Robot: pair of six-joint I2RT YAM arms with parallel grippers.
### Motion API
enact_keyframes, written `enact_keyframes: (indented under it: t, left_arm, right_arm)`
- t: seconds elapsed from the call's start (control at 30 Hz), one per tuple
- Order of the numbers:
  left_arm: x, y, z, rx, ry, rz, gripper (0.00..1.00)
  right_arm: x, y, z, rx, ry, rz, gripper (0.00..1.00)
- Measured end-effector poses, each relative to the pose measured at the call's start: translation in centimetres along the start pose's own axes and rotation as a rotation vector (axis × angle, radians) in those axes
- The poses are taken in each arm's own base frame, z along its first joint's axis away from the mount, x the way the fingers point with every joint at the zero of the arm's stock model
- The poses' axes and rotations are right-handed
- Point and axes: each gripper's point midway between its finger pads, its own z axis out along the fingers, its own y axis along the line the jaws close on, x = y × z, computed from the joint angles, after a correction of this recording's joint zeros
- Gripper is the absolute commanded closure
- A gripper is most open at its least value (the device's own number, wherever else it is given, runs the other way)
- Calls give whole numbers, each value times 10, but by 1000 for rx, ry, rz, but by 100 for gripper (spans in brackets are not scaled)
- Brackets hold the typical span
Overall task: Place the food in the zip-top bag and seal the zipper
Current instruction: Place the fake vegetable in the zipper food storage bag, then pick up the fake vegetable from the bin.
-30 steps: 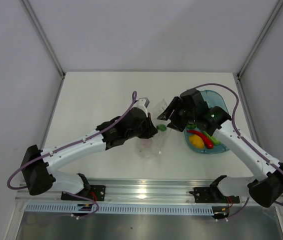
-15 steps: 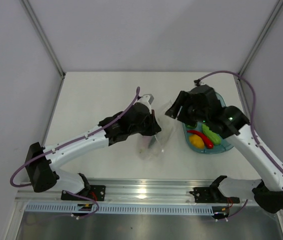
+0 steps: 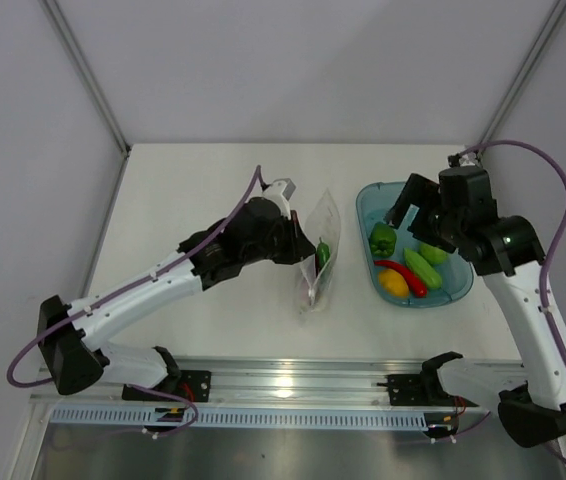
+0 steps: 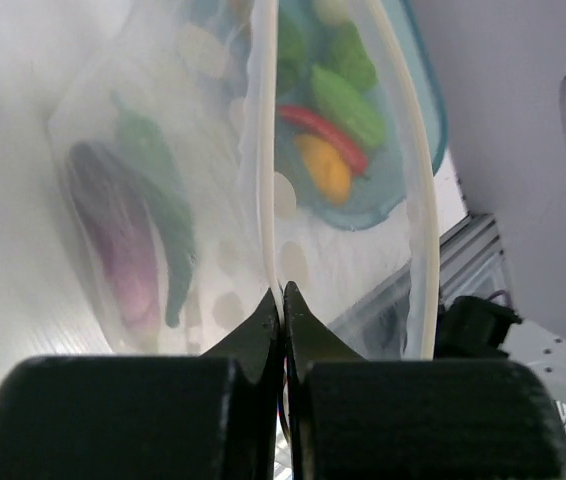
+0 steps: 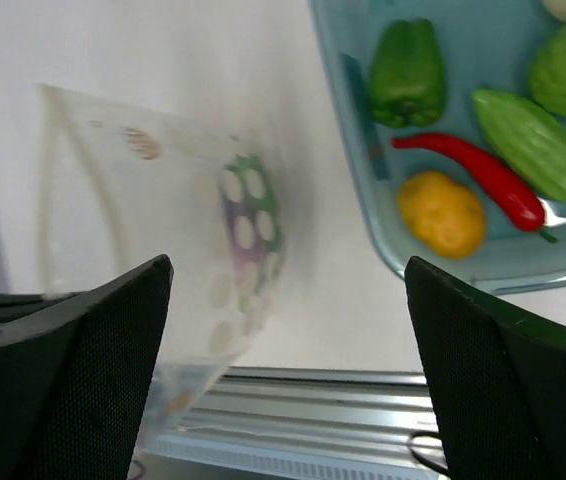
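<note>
Left gripper (image 4: 281, 305) is clenched on the bag (image 3: 319, 268), and I can see it pinching one zipper strip (image 4: 263, 150) right at the lip. The other strip bows away from it, so the mouth gapes open. The bag hangs on edge just left of the tray (image 3: 363, 196), close to its left rim. I can't tell from here whether plastic and rim touch.

Through the clear wall I make out a dark green piece (image 4: 158, 195) and a purple piece (image 4: 123, 255), lying side by side inside the bag.

Right gripper (image 5: 288, 272) is released, fingers spread wide with nothing between them, hovering above the far half of the tray.

The rest of the food is in the tray. A green pepper (image 3: 382, 238) sits against the left rim. A red chili (image 3: 404, 276) lies slantwise in the middle. A yellow fruit (image 3: 392, 286) is tucked against the chili in the tray's near left corner. A cucumber (image 3: 423, 268) lies alongside the chili on its right. A pale green round piece (image 3: 434, 253) sits just beyond the cucumber, toward the tray's far side.
</note>
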Motion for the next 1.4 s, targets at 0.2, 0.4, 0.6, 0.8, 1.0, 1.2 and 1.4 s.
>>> enact_keyframes:
  t: [0.2,0.4,0.6,0.8,1.0,1.2,1.4]
  left_arm:
    - [42,31,19,-59,113,-1,99]
    - [41,24,22,-22,118,-4,99]
    - [40,14,22,30,123,-6,99]
    - [47,11,24,72,138,-7,99]
    - [53,10,24,89,156,-8,99]
    - [51,5,24,115,153,-7,99]
    - [50,4,24,119,151,-7,99]
  right_arm:
    - [38,-99,48,272,150,25,1]
    - [46,-159,74,421,225,34,3]
    - [81,-203,113,510,369,34,7]
    - [87,-220,146,533,406,16,8]
    - [96,-231,175,517,454,-30,9]
    - [111,-233,191,502,517,-89,23]
    - [118,-227,199,481,545,-131,43]
